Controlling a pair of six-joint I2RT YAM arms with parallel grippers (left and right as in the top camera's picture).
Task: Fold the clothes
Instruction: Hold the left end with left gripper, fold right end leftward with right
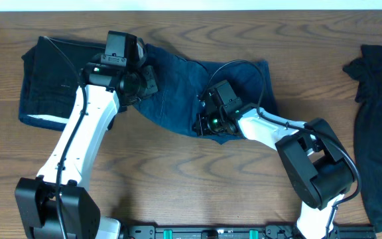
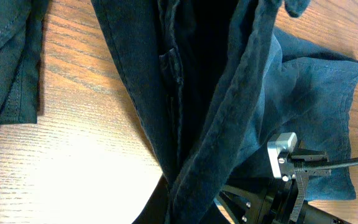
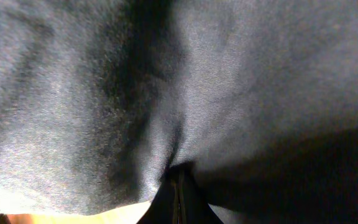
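A navy denim-like garment [image 1: 178, 93] lies spread across the middle of the table. My left gripper [image 1: 146, 81] is shut on its upper left edge and lifts a fold, which hangs as a ridge in the left wrist view [image 2: 229, 106]. My right gripper [image 1: 203, 119] is shut on the garment's lower edge; the cloth [image 3: 185, 81] fills the right wrist view and bunches at the closed fingertips [image 3: 178, 180]. A folded dark garment with a white edge [image 1: 45, 86] lies at the far left. A black garment [image 1: 380, 126] lies at the far right.
The wooden table [image 1: 197, 179] shows bare in front of the garments. The right arm's wrist and cable [image 2: 291, 162] show in the left wrist view, close to the lifted fold.
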